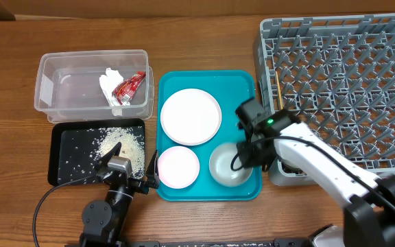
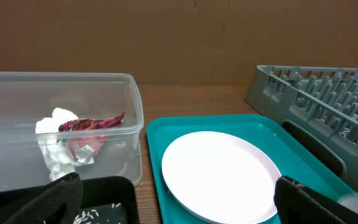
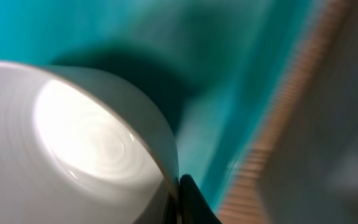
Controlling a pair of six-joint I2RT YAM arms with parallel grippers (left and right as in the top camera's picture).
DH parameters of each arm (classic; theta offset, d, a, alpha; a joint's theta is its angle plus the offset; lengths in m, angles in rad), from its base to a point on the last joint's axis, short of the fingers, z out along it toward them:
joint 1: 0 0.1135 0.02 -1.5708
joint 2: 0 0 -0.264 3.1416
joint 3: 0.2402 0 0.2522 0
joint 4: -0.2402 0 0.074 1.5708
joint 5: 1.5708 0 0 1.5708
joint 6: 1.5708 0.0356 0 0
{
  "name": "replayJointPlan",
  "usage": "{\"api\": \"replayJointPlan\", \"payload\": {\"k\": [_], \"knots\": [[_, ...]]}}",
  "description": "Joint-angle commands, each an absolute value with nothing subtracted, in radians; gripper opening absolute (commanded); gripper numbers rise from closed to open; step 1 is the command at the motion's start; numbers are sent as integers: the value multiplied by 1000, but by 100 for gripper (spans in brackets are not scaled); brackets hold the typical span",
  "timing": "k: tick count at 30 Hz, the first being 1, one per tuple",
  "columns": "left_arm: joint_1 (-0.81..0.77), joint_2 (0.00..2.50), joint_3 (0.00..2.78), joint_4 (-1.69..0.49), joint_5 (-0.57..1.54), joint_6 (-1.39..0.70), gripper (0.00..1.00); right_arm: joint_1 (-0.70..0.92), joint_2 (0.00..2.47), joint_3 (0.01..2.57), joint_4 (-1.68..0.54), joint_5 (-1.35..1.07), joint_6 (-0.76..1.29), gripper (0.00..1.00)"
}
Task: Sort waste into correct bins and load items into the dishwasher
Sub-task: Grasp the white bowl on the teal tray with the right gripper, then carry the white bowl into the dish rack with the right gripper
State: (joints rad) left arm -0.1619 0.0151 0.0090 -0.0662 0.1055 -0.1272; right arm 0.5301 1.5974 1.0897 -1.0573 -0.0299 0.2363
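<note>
1. Dish rack (image 1: 341, 82): grey peg grid at the table's right; likely destination for the bowl.
2. Teal serving tray (image 1: 244, 79): just beside the rack.
3. Bowl (image 1: 225, 168): in the tray's front right corner. Lift it level, clear the tray lip, then seat it between pegs.
4. Right gripper (image 1: 256, 154): at the bowl's right rim, one finger against the wall; closed on the rim.
5. Left gripper (image 2: 178, 183): fingers spread wide, empty.

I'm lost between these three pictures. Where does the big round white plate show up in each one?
Overhead: the large round white plate lies in the upper left of the teal plastic serving tray.
Left wrist: lower centre, on the same tray.
Right wrist: not in it.
Shared landmark: the teal tray, in all three.
</note>
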Motion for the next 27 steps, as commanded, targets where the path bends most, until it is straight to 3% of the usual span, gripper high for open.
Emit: {"api": "replayJointPlan", "payload": {"k": [1, 7, 12, 15, 27], "knots": [[-157, 6, 5, -67, 120, -134, 100, 508, 1482, 1219, -1073, 155, 267, 4], [-157, 6, 5, -67, 120, -134, 100, 456, 1370, 1335, -1056, 282, 274, 4], [-157, 6, 5, -67, 120, -134, 100, 371, 1324, 1340, -1065, 802, 612, 4], [-157, 6, 5, -67, 120, -134, 100, 308, 1333, 1340, -1060, 951, 713, 4], [-157, 6, 5, -67, 120, -134, 100, 102, 1510, 1330, -1029, 1045, 710, 4]]}}
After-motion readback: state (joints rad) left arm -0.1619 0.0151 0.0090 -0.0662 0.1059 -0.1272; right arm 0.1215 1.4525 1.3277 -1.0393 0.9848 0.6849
